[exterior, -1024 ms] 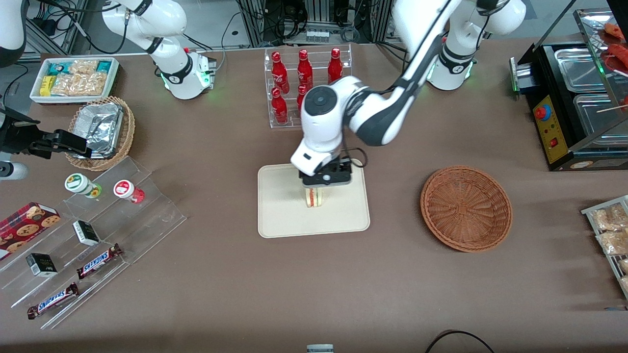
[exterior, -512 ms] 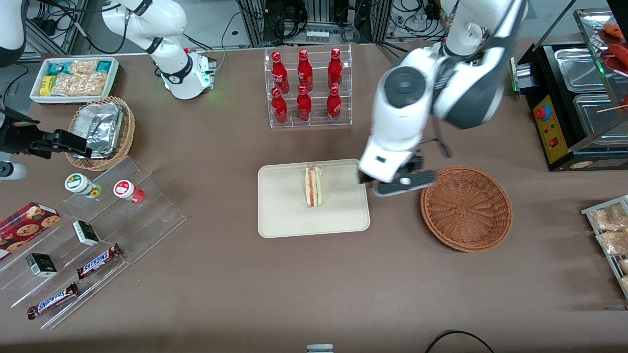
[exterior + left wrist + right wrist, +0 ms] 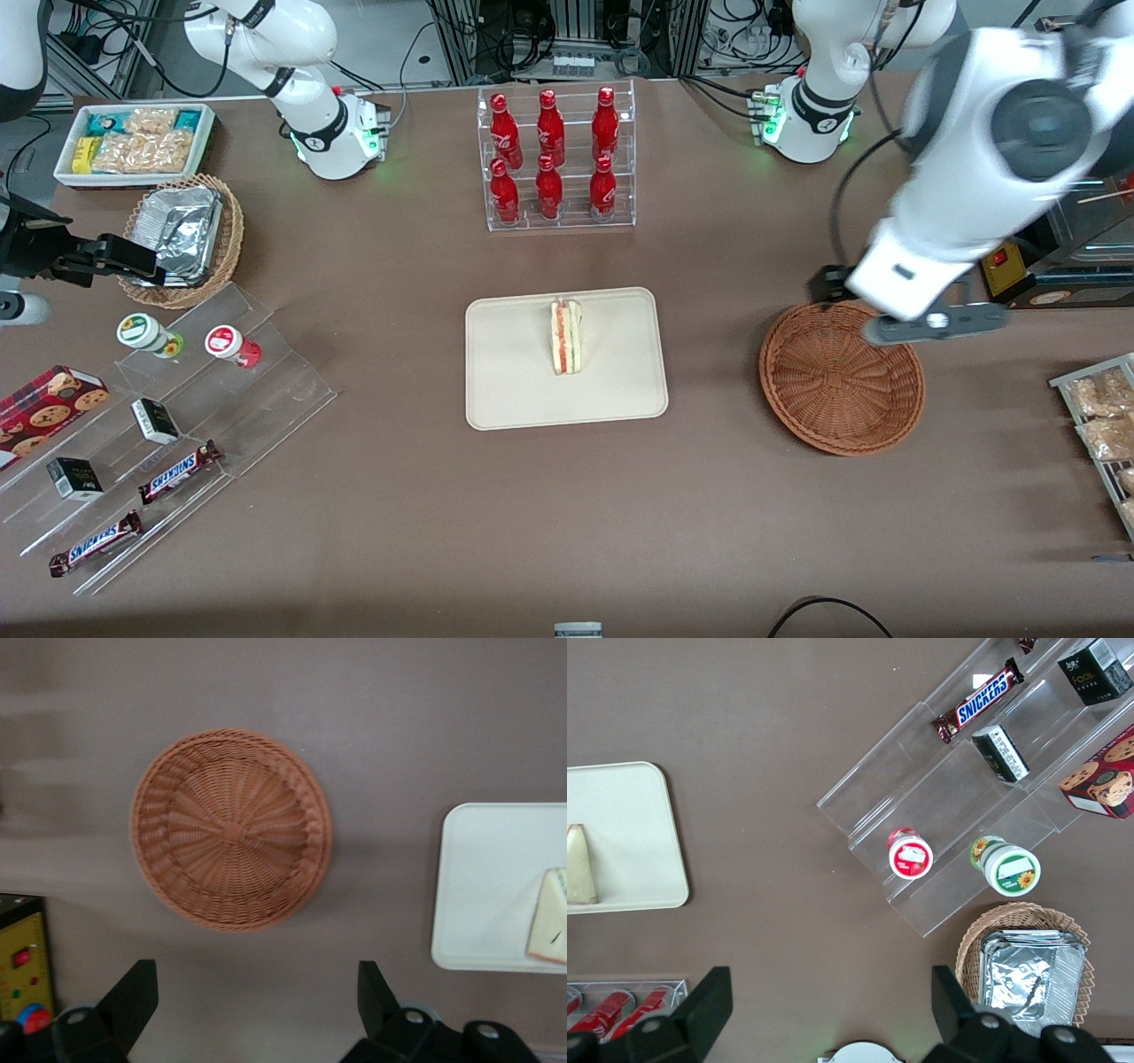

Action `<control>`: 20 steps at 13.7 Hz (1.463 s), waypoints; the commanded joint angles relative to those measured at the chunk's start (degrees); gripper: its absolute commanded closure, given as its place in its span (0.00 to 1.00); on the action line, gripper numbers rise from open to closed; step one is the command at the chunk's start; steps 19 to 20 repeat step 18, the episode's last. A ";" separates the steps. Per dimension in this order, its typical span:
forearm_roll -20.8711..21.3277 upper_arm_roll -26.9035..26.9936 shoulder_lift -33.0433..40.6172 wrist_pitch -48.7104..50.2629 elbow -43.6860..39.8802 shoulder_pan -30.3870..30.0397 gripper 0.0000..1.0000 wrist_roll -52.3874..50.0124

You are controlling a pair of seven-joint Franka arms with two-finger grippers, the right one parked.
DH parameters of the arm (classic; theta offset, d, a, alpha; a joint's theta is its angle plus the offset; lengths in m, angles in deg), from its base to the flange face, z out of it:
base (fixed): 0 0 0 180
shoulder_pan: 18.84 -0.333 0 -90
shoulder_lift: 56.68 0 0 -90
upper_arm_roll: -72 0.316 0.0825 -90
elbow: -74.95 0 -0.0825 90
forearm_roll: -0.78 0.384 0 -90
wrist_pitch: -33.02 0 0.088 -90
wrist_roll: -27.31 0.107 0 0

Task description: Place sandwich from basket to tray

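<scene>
Front view. The hand [image 3: 930, 325] hangs spread and empty above the basket's [image 3: 842, 377] rim, at the working arm's end of the brown table [image 3: 567, 496]. The sandwich [image 3: 566, 336] stands on its edge on the tray [image 3: 514, 390], well apart from the hand, toward the parked arm. Farther from the camera than the tray, a clear rack holds red bottles [image 3: 549, 146]. Toward the parked arm's end, an acrylic stepped stand [image 3: 177, 425] carries two bars lettered "SNICKERS" [image 3: 177, 471], small dark boxes, two round lidded cups and a cookie box [image 3: 49, 403]; a tan basket with foil [image 3: 182, 235] and a white bin of snack packets [image 3: 133, 142] lie farther from the camera than the stand.

Left wrist view. Both fingers [image 3: 133, 997] show wide apart with nothing between them. The basket [image 3: 232, 828] lies empty on the table ahead of the fingers; the tray [image 3: 492, 886] and a corner of the sandwich [image 3: 551, 921] sit off to its side. A yellow control panel with red buttons [image 3: 22, 970] appears just beside one finger.

Right wrist view. Only here is "SNICKERS" [image 3: 982, 700] fully sharp; the sandwich [image 3: 579, 866] shows its plain bread face on the tray [image 3: 629, 833].
</scene>
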 commanded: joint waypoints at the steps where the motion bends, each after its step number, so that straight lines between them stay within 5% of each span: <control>1: -2.06 -0.68 4.20 2.65 2.63 -3.21 0.01 6.94; 6: -3.04 -0.68 10.19 3.45 8.61 -10.06 0.00 15.93; 20: -2.95 -0.15 8.96 4.67 3.43 -10.42 0.00 16.28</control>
